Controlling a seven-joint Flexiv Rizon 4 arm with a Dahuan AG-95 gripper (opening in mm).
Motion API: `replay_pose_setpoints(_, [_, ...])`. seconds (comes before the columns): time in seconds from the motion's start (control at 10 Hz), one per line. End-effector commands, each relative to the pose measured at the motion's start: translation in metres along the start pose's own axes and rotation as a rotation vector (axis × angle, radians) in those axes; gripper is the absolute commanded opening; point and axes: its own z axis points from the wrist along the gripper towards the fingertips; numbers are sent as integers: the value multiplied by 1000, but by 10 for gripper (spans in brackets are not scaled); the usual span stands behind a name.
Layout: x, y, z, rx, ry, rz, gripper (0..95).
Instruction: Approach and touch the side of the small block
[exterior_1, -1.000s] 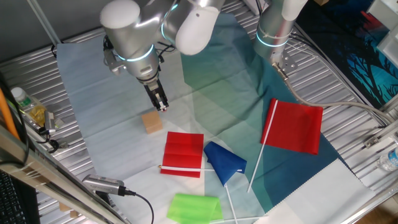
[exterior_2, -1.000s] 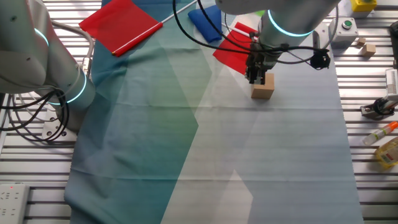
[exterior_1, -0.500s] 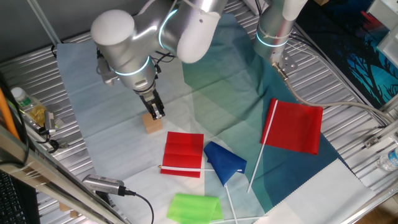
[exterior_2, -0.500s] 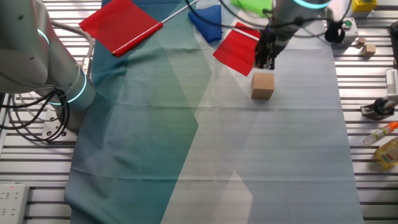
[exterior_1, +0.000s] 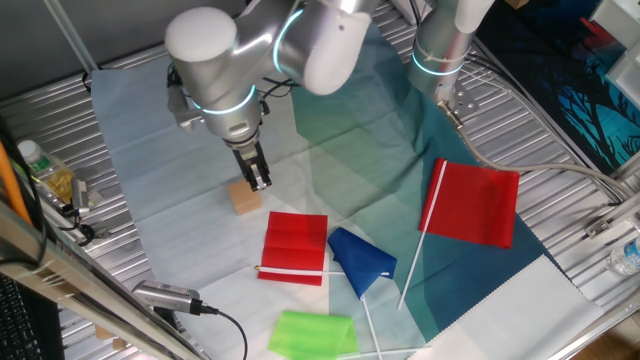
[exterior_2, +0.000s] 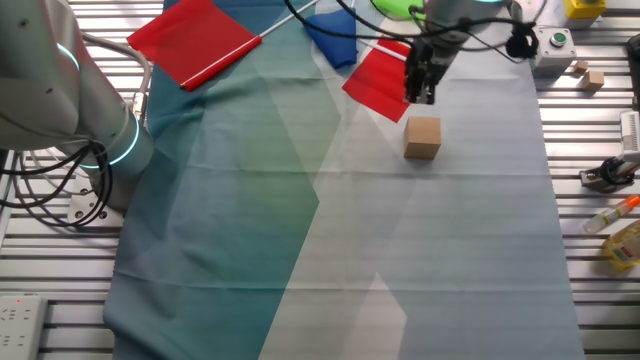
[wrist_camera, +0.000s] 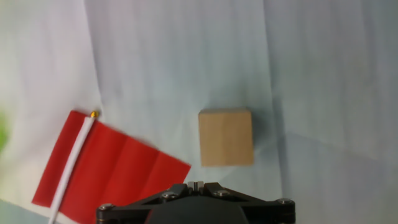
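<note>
The small block is a tan cube standing on the pale cloth; it also shows in the other fixed view and in the hand view. My gripper hangs just beside and above the block, on the side toward the folded red flag. In the other fixed view the gripper is a short gap away from the block, not touching it. In the hand view the fingertips sit together, shut and empty, with the block a little ahead of them.
A blue flag, a green flag and a large red flag lie on the cloth to the right. A second arm stands at the back. Bottles and cables line the left edge.
The gripper was right at the block a second ago. It has since lifted and drawn off toward the folded red flag. The block has not moved.
</note>
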Motion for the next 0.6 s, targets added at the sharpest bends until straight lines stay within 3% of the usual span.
replay_pose_setpoints(0.1, [5,4,-1,-11,-9,6,0])
replay_pose_setpoints(0.6, [16,11,-3,-24,-10,3,0])
